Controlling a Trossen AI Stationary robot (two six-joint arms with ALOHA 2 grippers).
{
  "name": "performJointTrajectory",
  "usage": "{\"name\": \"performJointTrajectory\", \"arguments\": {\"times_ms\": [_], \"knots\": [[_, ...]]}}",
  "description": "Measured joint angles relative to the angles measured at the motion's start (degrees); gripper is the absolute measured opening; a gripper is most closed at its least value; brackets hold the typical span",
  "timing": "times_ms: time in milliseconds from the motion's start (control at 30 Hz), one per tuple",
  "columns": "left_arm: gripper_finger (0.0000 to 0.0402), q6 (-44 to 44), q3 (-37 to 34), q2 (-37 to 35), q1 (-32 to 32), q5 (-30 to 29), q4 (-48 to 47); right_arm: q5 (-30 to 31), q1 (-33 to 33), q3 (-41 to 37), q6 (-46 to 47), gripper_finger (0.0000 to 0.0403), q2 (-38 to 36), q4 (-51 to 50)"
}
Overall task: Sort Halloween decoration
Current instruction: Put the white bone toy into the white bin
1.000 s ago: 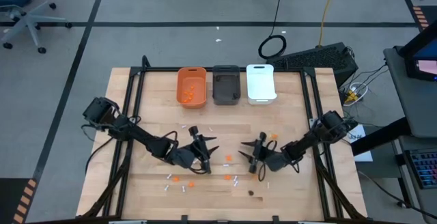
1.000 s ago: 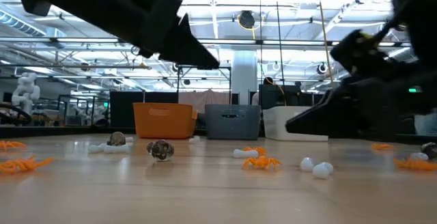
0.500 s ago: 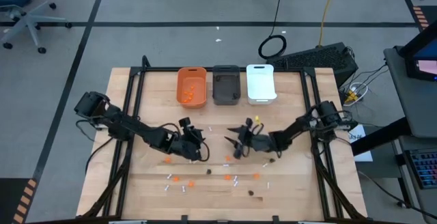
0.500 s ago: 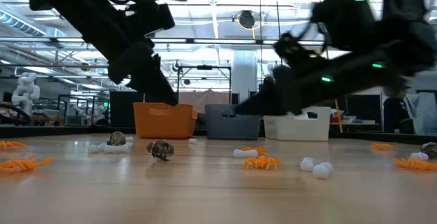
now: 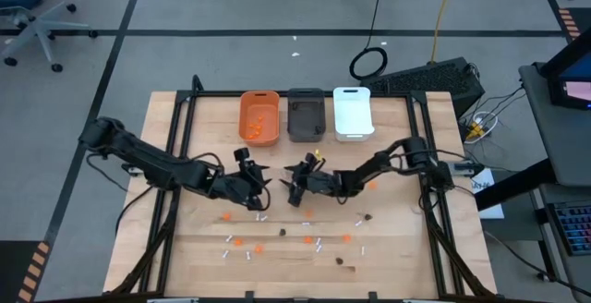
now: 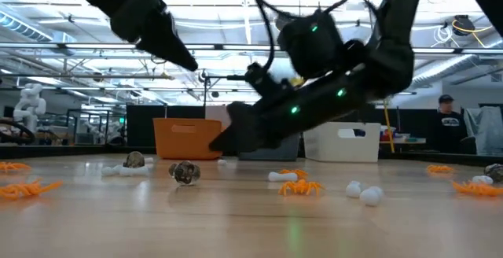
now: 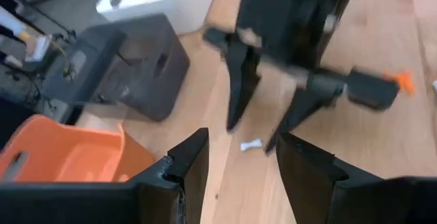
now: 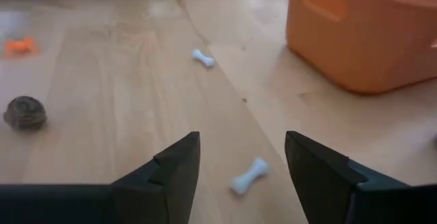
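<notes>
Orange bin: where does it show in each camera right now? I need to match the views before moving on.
High view: orange bin at the table's far edge, leftmost of three bins.
Low view: at the back, left of centre.
Left wrist view: lower left corner.
Right wrist view: upper right.
Shared landmark: the dark grey bin right beside it, which the high, low and left wrist views show.

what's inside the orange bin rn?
In the high view the orange bin holds a few small orange pieces scattered on its floor. No white or dark pieces show in it. From table level its front wall hides the contents.
</notes>
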Motion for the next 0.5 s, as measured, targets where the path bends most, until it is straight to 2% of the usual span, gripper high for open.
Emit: {"name": "performJointTrajectory", "arguments": {"times_ms": [333, 500], "knots": [[0.0168, 1.47, -0.02, -0.64, -0.32, 0.80, -0.99, -0.71, -1.01, 5.89, 5.06, 0.0205, 6.44, -3.11], [0.0168, 1.33, -0.02, -0.64, -1.28, 0.96, -0.94, -0.19, -1.00, 5.94, 6.56, 0.0177, 6.58, -6.30]]}}
